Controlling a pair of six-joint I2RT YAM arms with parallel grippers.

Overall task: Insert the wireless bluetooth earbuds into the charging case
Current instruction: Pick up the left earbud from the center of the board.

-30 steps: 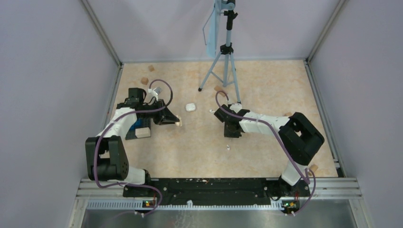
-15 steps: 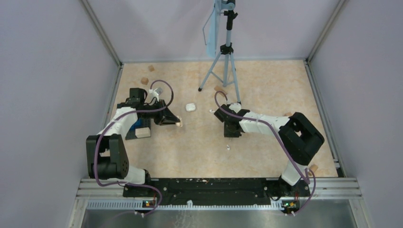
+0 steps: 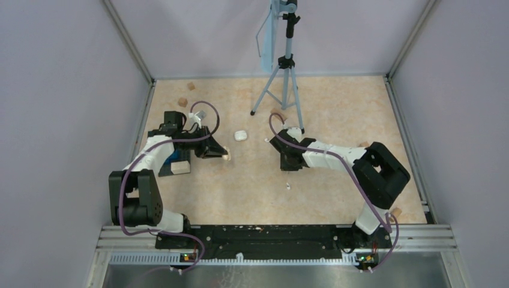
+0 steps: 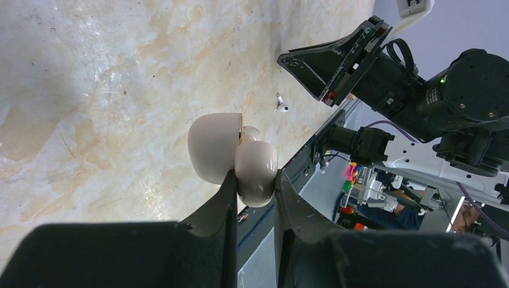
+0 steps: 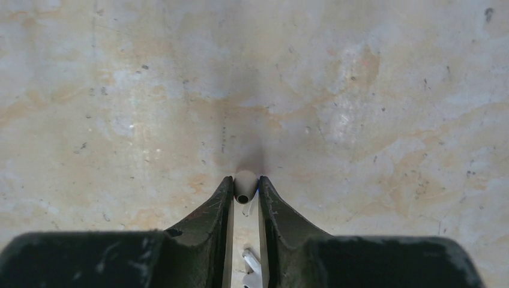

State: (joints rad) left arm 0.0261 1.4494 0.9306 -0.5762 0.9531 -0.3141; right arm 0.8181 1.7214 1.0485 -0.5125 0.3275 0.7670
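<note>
Left gripper (image 4: 254,177): clamps the charging case (image 4: 211,147), lid open, so you can load it.
Right gripper (image 5: 245,182): pinches one earbud (image 5: 245,187) at its tips, right of the case, for carrying over.

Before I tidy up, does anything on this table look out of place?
Yes. A loose earbud lies by itself on the table, and tan wooden blocks are scattered near the far-left corner; they look like stray clutter.
</note>
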